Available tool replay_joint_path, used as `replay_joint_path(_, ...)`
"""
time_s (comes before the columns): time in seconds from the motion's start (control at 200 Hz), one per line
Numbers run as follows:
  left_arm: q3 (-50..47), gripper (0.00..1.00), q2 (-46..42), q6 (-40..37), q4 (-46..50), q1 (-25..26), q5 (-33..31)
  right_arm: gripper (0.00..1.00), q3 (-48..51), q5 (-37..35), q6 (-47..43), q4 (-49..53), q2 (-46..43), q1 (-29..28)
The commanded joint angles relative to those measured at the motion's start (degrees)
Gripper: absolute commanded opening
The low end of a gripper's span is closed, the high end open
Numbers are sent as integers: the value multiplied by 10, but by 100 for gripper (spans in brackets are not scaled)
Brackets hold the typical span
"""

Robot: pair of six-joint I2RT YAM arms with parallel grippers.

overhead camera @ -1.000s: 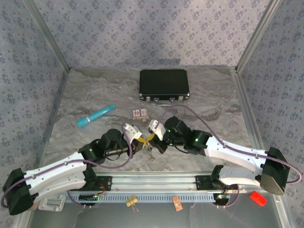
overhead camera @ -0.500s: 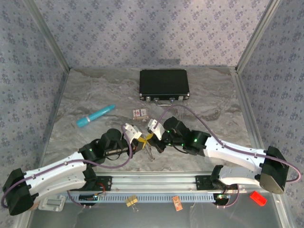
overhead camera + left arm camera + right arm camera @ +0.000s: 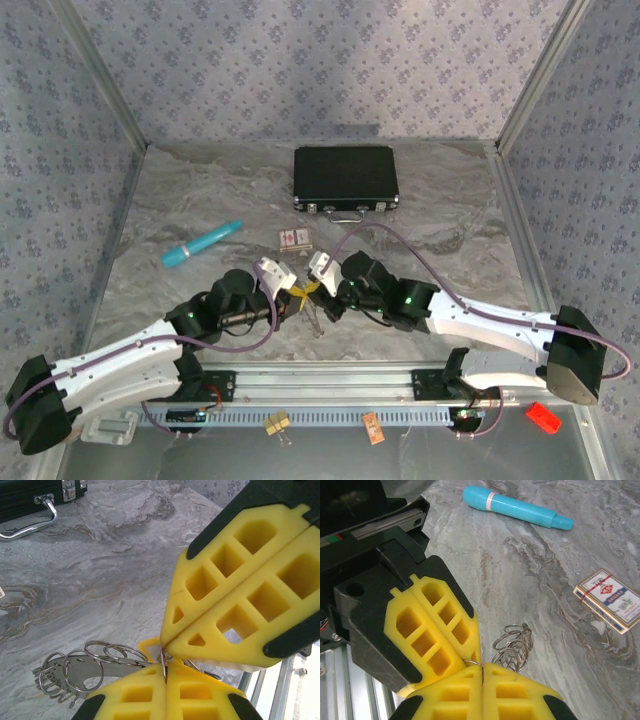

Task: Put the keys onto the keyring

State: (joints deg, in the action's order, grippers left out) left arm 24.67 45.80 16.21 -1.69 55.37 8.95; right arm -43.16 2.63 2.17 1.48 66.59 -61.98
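My left gripper (image 3: 165,672) and right gripper (image 3: 482,672), both pinched shut on the keyring (image 3: 164,661), have barely moved; threading seems unfinished.

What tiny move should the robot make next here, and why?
Probably a slight twist of the right tool to work the keyring open: both it and the left tool are shut tip to tip on that thin loop, with the bunch of rings right beside.

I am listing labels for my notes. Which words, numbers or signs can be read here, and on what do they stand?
No text can be read.
Card box: red and blue print on its face, too blurred to read.
Case: no text seen.
Pen: no text seen.
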Motion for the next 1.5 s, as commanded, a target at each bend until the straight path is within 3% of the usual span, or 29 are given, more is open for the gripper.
replay_joint_path(0.0, 0, 0, -9, 6, -49, 2, 21, 0, 3, -87, 40, -34, 5, -3)
replay_joint_path(0.265, 7, 0, -5, -11, -29, 2, -48, 0, -9, -246, 246, -26, 38, -27)
replay_joint_path(0.545, 12, 0, 4, -55, -23, 3, -99, 0, -24, -255, 389, -3, 63, -37)
replay_joint_path(0.76, 0, 0, 4, -64, -43, 3, -97, 0, -7, -231, 374, -14, 49, -32)
replay_joint_path(0.964, -15, 0, -2, -72, -57, 2, -84, 0, 21, -114, 270, -43, 23, -12)
replay_joint_path(1.039, -19, 0, -3, -84, -52, 2, -76, 0, 13, -102, 243, 4, 20, 4)
replay_joint_path(1.229, -23, 0, -6, -140, -29, 3, -57, 0, -31, -104, 269, 240, 64, 95)
replay_joint_path(1.494, -29, 0, -10, -229, -23, 3, 12, 0, -10, -44, 309, 293, 95, 137)
